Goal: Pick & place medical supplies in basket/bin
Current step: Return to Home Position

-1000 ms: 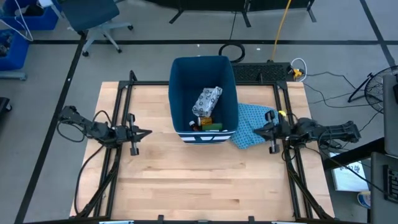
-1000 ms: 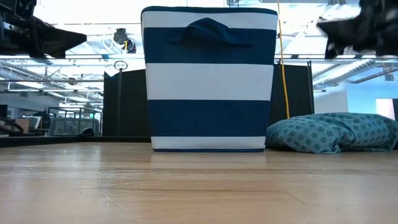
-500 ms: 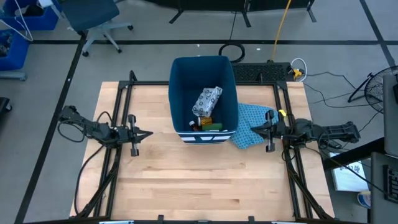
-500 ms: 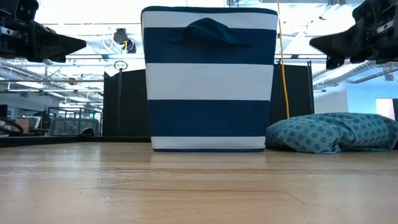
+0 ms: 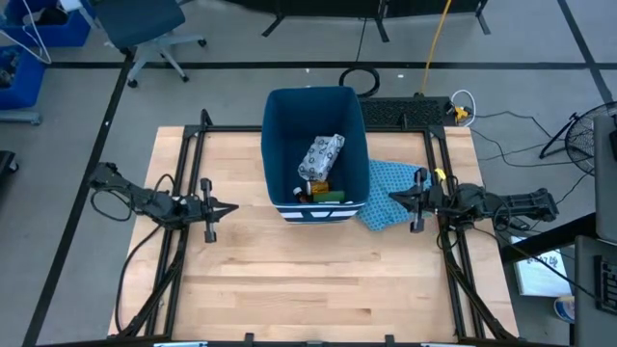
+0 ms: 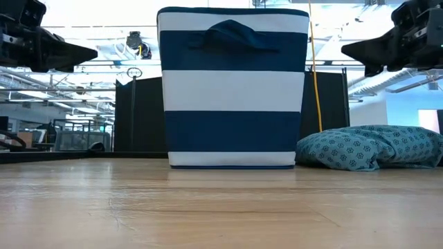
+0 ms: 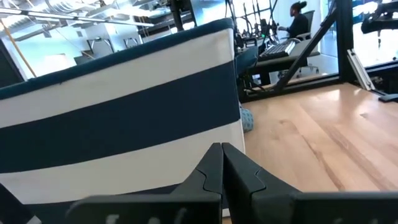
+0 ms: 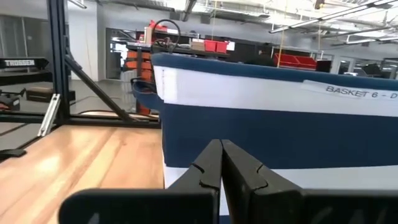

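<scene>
The deep dark-blue bin with white stripes stands at the table's far middle; the low view shows its striped wall. Inside lie the white blue-patterned packet, the orange vial and the green block; the other supplies I cannot make out. My left gripper hovers shut to the bin's left, above the table, pointing at it. My right gripper hovers shut to the bin's right, over the cloth. Both are empty.
The blue patterned cloth lies crumpled on the table against the bin's right side. Black frame rails run along the table's left and right sides. Bare wood spreads across the near half of the table.
My right gripper has come down a little and moved slightly toward the table's left, nearer the bin. My left gripper has sunk slightly. The bin, its contents and the cloth have stayed put.
</scene>
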You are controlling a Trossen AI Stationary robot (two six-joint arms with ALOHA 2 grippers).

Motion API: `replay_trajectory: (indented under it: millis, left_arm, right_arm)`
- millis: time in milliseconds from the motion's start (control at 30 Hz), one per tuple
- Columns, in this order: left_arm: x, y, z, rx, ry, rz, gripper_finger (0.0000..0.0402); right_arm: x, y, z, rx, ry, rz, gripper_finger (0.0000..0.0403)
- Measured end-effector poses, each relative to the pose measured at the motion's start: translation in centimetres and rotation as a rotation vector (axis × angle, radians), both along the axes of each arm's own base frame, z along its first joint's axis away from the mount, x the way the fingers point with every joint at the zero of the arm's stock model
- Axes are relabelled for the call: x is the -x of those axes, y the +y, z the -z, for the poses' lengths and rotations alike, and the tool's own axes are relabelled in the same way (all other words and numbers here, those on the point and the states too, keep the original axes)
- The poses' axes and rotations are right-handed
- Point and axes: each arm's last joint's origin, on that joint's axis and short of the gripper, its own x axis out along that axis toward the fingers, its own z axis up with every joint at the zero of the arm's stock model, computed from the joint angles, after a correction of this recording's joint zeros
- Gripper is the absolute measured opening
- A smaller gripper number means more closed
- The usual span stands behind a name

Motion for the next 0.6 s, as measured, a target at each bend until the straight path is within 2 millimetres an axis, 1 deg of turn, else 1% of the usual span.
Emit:
replay_trajectory:
  millis: [267, 433, 600]
  left_arm:
    - [-0.2, -0.1, 0.3, -0.004, 0.03, -0.013, 0.0]
    - [-0.6, -0.1, 1.0, -0.004, 0.103, -0.089, 0.0]
    - [-1.1, -0.3, 1.8, -0.003, 0.177, -0.102, 0.0]
  right_arm:
    - [0.0, 0.0, 0.1, 0.018, 0.009, 0.006, 0.0]
    - [0.0, 0.0, 0.2, 0.006, 0.025, -0.004, 0.0]
    - [0.0, 0.0, 0.4, -0.014, 0.035, -0.007, 0.0]
